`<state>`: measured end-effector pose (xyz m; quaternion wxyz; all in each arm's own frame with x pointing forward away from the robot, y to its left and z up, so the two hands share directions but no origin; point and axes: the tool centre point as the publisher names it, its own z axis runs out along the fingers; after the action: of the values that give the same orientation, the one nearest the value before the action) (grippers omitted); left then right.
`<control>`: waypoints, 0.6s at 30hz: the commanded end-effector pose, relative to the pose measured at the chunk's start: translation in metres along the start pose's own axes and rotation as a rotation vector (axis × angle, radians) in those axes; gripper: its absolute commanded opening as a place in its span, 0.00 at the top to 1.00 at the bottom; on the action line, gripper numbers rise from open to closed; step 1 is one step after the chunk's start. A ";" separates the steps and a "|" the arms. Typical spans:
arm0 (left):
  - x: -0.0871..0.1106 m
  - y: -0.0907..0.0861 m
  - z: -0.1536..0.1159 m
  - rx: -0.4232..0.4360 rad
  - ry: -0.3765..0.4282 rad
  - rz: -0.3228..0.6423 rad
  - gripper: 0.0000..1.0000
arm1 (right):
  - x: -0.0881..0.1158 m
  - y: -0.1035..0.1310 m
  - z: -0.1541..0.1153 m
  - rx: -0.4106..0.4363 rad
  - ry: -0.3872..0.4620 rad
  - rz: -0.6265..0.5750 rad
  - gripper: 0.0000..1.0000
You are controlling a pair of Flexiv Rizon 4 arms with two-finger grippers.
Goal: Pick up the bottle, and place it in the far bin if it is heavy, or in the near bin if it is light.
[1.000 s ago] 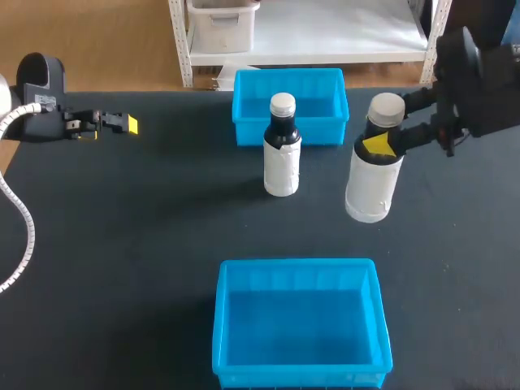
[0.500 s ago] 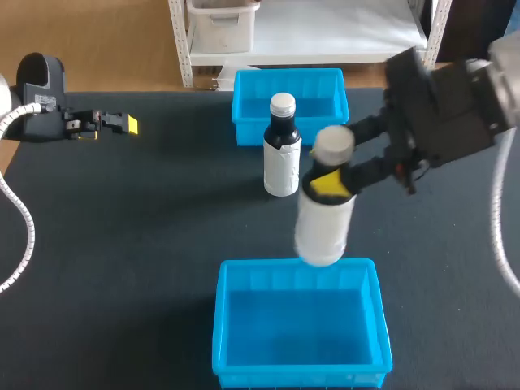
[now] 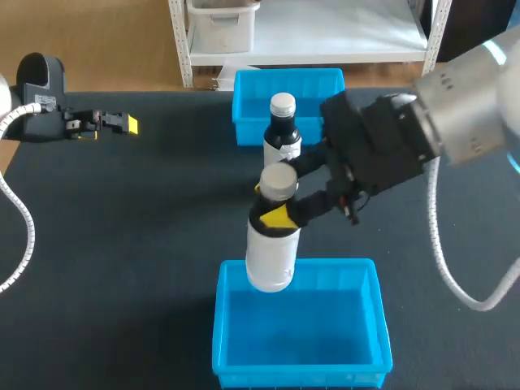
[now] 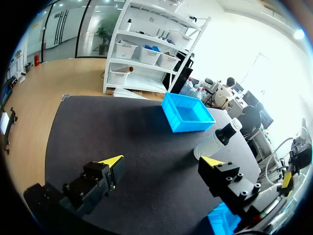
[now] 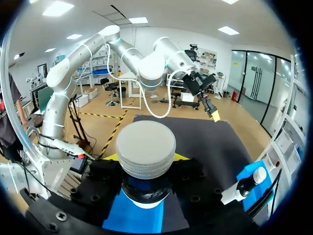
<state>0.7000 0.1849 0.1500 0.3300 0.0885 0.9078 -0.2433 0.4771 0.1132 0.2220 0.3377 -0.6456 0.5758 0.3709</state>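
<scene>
the right gripper (image 3: 279,213) is closed around the neck of a white bottle (image 3: 270,252). its yellow tips pinch just under the pale cap and hold the bottle upright in the air over the far rim of the near bin (image 3: 219,329). a second ago this bottle was out at the right side of the table (image 3: 122,244), beside the far bin (image 3: 244,97). since then the right arm has swung it across and toward the robot. that path suggests the bottle was judged light (the near bin is for light ones), with lowering and release left to do. a second bottle (image 3: 282,154), dark-necked with a white wrap, stands just in front of the far bin. the left gripper (image 3: 114,123) has stayed at the table's left edge, fingers spread wide and empty. both bottle labels look plain white; no writing can be read.
</scene>
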 end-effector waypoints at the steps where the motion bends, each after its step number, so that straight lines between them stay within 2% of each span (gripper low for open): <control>1: 0.000 0.000 0.000 0.000 0.000 0.000 0.00 | 0.008 -0.003 0.016 -0.014 -0.011 -0.008 1.00; 18: 0.000 0.000 0.000 0.000 0.000 0.000 0.00 | 0.052 -0.007 0.042 -0.059 -0.032 -0.034 1.00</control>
<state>0.7000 0.1849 0.1500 0.3300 0.0885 0.9078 -0.2433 0.4779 0.1222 0.1622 0.3341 -0.6591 0.5518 0.3865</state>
